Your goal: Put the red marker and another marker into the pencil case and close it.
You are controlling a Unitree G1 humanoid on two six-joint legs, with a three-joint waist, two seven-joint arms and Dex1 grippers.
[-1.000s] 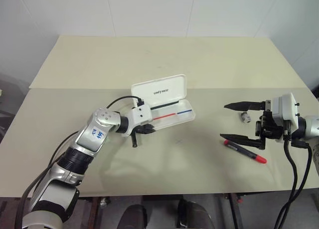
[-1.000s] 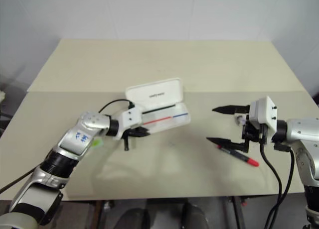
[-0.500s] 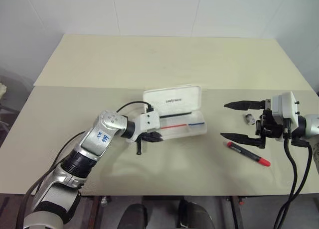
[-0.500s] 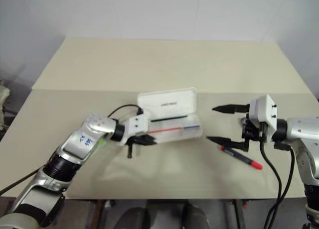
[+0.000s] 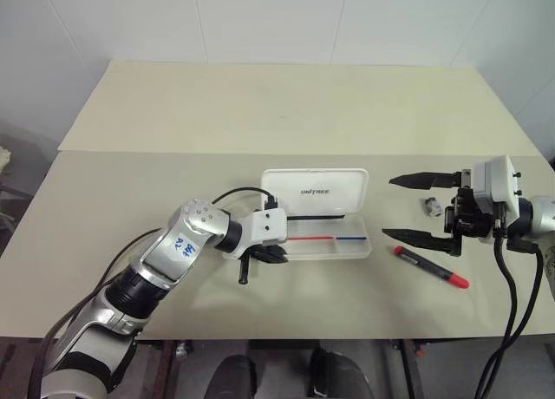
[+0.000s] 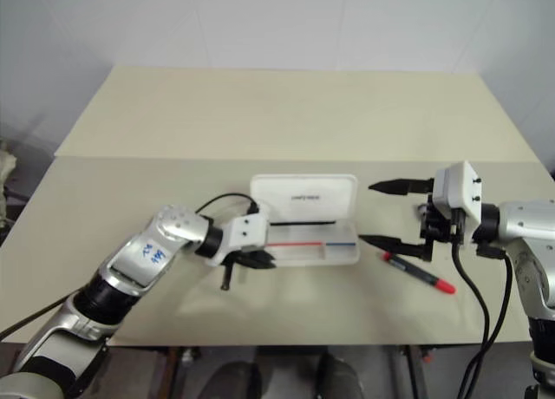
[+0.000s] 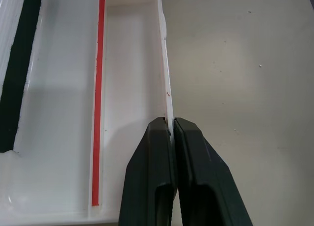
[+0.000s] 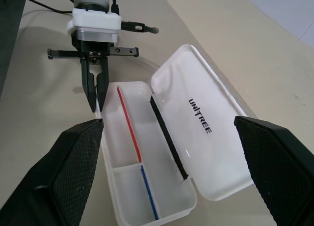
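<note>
with the left gripper (image 5: 279, 258) pinched shut on the near wall of the open pencil case (image 5: 323, 215) at its left end, and the red marker (image 5: 432, 267) lying just right of it under the wide-open right gripper (image 5: 414, 208), keep that hold steady while the right lowers squarely over the barrel.

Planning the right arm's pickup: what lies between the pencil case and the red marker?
Bare tabletop, in the left eye view, between pencil case and red marker; the open right gripper hangs above.

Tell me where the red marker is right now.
In the left eye view the red marker lies flat on the table on the robot's right side, just right of the open pencil case and below the open right gripper.
</note>
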